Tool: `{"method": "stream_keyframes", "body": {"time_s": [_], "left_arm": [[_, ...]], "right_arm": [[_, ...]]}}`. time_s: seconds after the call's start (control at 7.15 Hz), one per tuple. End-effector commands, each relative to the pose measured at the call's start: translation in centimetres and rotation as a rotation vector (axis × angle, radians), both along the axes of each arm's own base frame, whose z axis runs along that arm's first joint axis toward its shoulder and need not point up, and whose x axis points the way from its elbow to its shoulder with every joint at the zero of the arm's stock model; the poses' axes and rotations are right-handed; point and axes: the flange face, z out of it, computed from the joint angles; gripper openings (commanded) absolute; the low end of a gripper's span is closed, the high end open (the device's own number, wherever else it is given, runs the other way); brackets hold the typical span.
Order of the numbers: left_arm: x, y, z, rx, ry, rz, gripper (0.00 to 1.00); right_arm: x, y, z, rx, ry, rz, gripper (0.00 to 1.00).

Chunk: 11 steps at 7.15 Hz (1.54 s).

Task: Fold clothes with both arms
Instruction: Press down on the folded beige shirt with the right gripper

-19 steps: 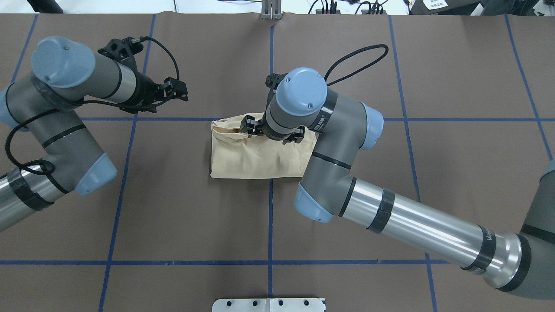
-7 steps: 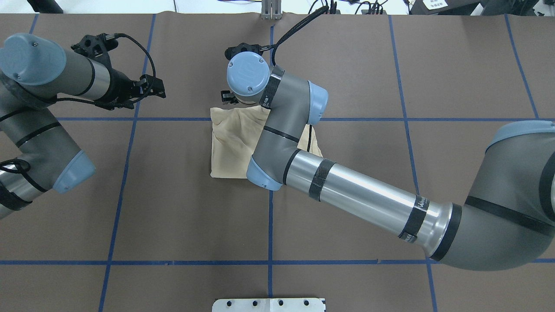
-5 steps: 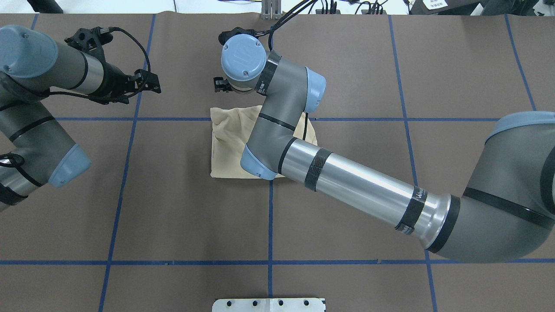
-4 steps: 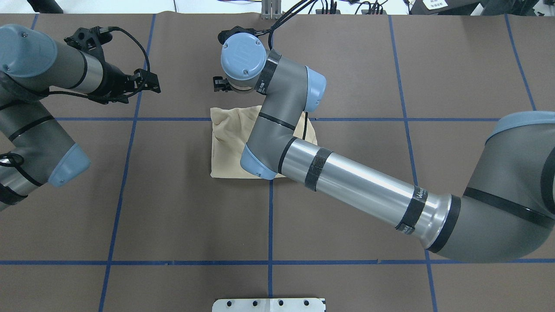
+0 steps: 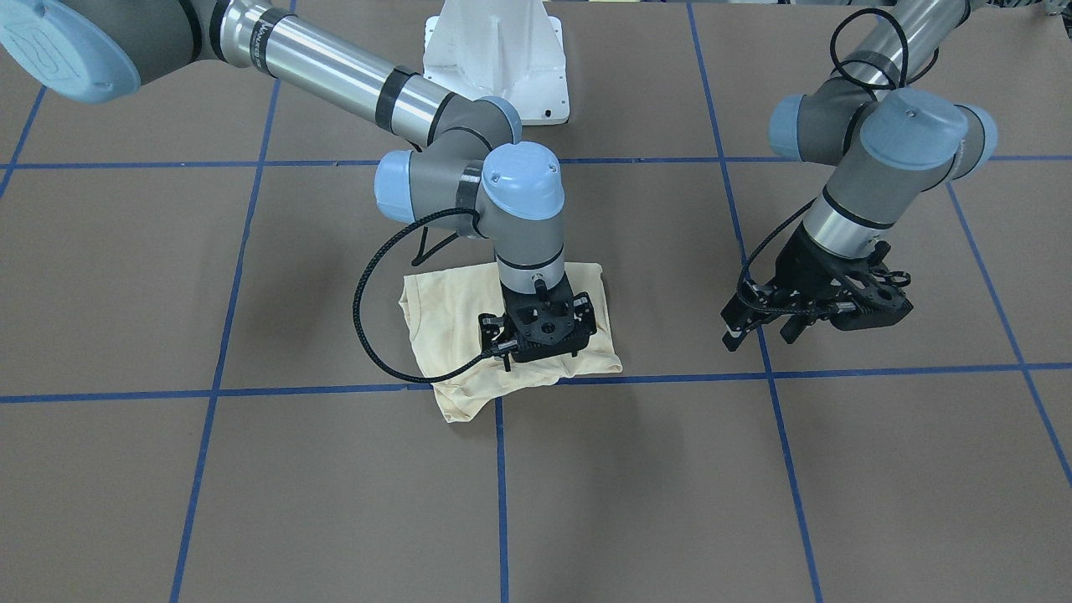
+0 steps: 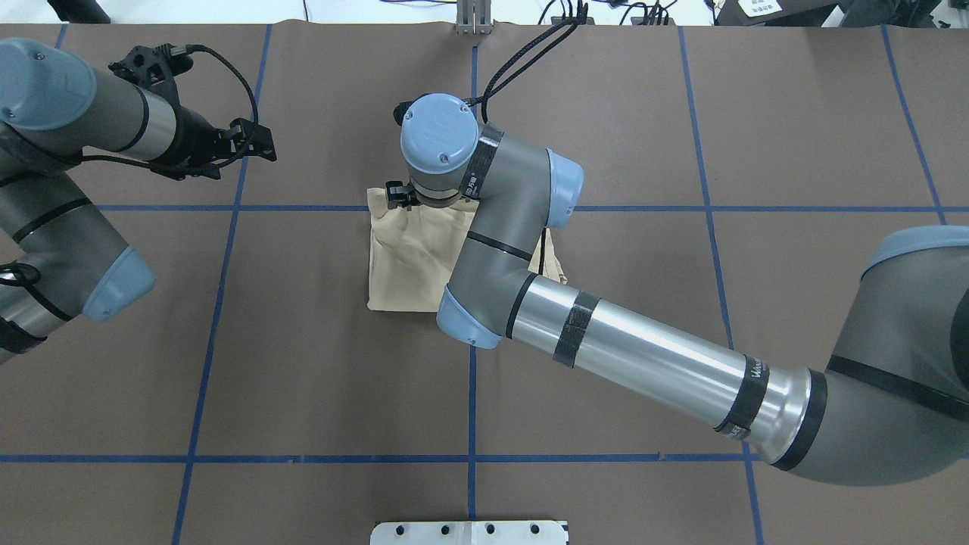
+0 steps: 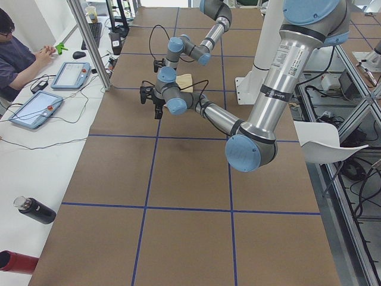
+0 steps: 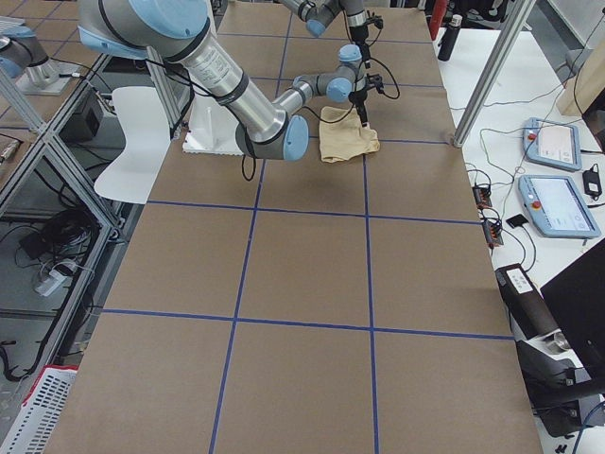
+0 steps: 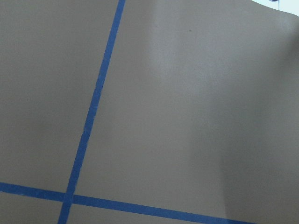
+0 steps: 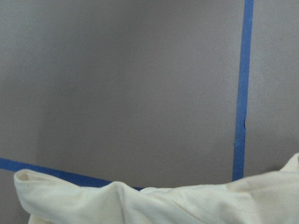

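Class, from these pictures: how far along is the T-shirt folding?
Done: the T-shirt lies folded into a compact, rumpled rectangle. In hand: the right claw is down at its operator-side edge; grip unclear. Remaining: probably neatening that loose edge; the left claw hangs open, aside.

The T-shirt point(image 5: 444, 327) is pale cream-yellow, plain on its showing folds; the table point(image 5: 251, 502) is dull brown with a grid of blue tape lines point(image 5: 502, 486); the right arm point(image 5: 335, 75) and left arm point(image 5: 871, 184) are grey and silver with light blue caps; the 2 grippers, right gripper point(image 5: 540, 335) and left gripper point(image 5: 758, 335), are black; the pedestal point(image 5: 494, 50) is white.
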Motion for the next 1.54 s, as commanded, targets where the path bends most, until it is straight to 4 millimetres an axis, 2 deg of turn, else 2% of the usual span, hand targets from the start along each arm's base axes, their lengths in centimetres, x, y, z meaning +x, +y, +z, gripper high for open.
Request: {"method": "stream_keyframes", "body": {"time_s": [0.0,0.42,0.7,0.84,0.98,1.26,1.4], "left_arm": [[0.1,-0.1,0.0,-0.001,-0.001,0.001,0.99],[0.1,-0.1,0.1,-0.004,-0.001,0.0,0.99],[0.3,-0.3,0.6,-0.007,-0.005,-0.002,0.99],[0.3,-0.3,0.6,-0.007,-0.005,-0.002,0.99],[0.3,-0.3,0.9,-0.01,-0.008,-0.002,0.99],[0.3,-0.3,0.8,-0.008,-0.007,-0.001,0.99],[0.1,-0.4,0.8,-0.007,-0.006,-0.004,0.99]], "right_arm": [[-0.2,0.3,0.7,-0.017,0.015,-0.015,0.99],[-0.8,-0.7,1.9,-0.01,0.054,0.003,0.99],[0.2,-3.0,0.9,0.02,0.066,0.029,0.98],[-0.5,-3.7,2.3,0.036,0.062,0.042,0.98],[-0.7,-3.8,2.8,0.039,0.06,0.043,0.98],[-0.5,-4.1,1.9,0.043,0.05,0.047,0.98],[0.6,-5.2,1.1,0.043,0.037,0.055,0.99]]}}
